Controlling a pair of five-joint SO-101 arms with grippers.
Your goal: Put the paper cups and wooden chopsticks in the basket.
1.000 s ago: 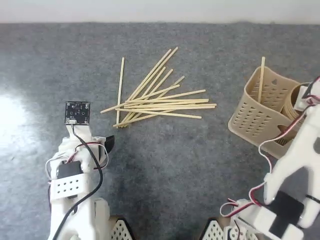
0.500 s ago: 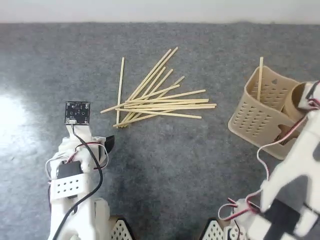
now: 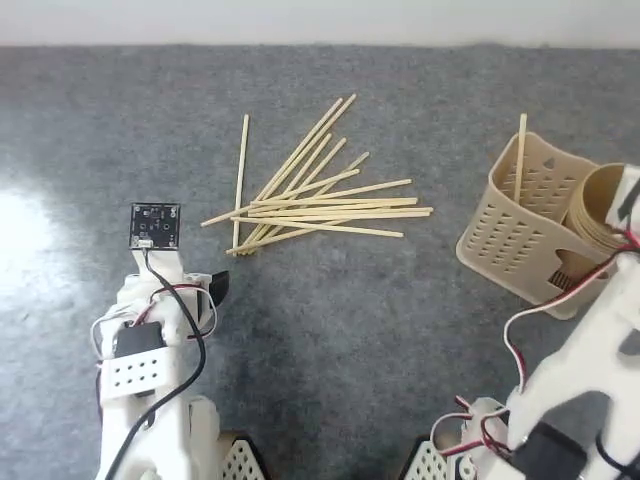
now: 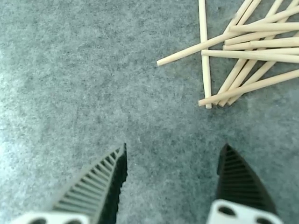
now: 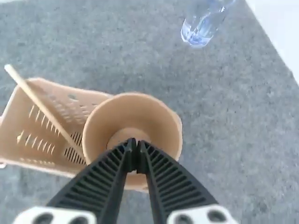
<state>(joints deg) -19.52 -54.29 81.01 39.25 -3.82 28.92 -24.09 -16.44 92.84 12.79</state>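
Basket [image 3: 505, 235] holds paper cups [image 3: 598, 200] and one chopstick [image 3: 520, 160]; right pincer [image 5: 136, 141] pressed together, left pincer [image 4: 175, 149] spread

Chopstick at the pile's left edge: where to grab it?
Take the chopstick by its far half, from straight above, closing across its width. It lies flat, and that half is clear of the pile; the near end crosses it.
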